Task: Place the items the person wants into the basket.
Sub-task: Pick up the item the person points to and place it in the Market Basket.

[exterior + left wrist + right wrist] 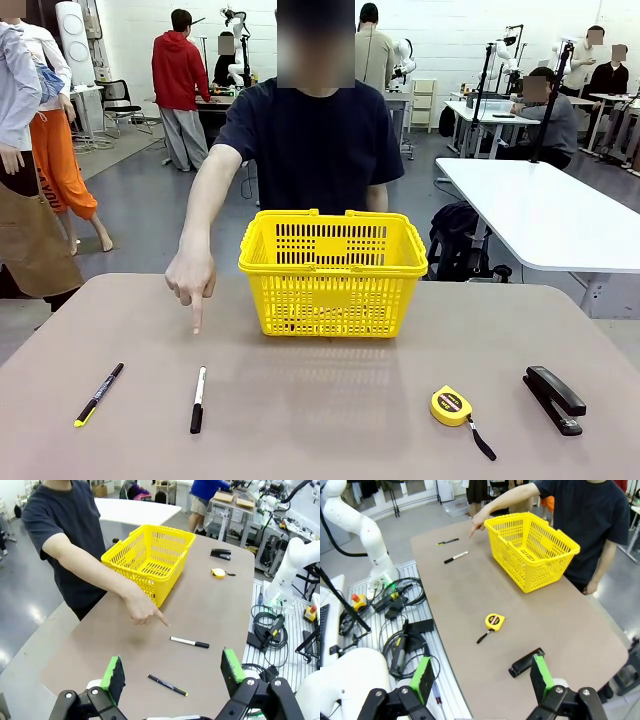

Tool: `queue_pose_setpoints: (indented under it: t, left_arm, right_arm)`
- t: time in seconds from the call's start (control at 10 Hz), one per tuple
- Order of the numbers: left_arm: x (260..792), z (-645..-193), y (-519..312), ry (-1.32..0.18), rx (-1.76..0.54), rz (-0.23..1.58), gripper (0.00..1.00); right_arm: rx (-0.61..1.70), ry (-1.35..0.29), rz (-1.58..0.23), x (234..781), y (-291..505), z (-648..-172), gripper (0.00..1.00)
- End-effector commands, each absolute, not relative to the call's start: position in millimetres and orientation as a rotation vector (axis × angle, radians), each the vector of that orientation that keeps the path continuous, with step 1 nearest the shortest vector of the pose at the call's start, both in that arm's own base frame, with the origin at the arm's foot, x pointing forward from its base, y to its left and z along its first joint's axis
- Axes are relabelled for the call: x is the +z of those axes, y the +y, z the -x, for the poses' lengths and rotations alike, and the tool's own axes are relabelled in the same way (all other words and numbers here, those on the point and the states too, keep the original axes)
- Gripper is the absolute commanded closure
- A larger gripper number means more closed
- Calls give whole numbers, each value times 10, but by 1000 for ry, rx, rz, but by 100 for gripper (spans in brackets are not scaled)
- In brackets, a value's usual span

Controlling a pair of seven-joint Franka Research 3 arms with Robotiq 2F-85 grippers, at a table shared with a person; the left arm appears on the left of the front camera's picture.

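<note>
A bright yellow plastic shopping basket (pixel 333 300) with slotted sides stands at the far middle of the brown worktop (pixel 320 410), in front of a person (pixel 312 140) in a dark navy T-shirt. The person's hand (pixel 190 275) points an index finger down just beyond the white end of a slim black-and-white marker (pixel 198 398), near it but not touching. A thin black pen with yellow tip (pixel 98 394) lies left of the marker. To the right lie a small round yellow tape measure (pixel 452 405) with black strap and a black stapler (pixel 554 398). The left claw (pixel 173 666) hangs spread wide, holding nothing. The right claw (pixel 481 676) is likewise wide and empty.
</note>
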State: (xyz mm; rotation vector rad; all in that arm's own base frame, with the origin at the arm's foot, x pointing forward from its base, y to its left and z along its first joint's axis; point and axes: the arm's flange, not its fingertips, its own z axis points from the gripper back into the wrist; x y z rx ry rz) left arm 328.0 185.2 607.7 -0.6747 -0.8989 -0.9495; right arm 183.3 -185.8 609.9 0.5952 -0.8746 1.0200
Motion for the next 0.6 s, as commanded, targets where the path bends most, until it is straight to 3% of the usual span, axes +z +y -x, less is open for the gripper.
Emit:
queue_pose_setpoints:
  t: [0.0,0.3,0.5]
  left_arm:
    - [6265,-3342,1128,-563,-895,467,0]
    - [6115,-3463,-234,-349,-587,333,0]
    - [5643,-3495,-958,-249,-418,191,0]
  right_arm:
    - [1029,-900,-614,6121,-1847,-1843,0]
    - [1029,-900,-614,6121,-1847,-1843,0]
    - [1029,-900,-614,6121,-1847,-1843,0]
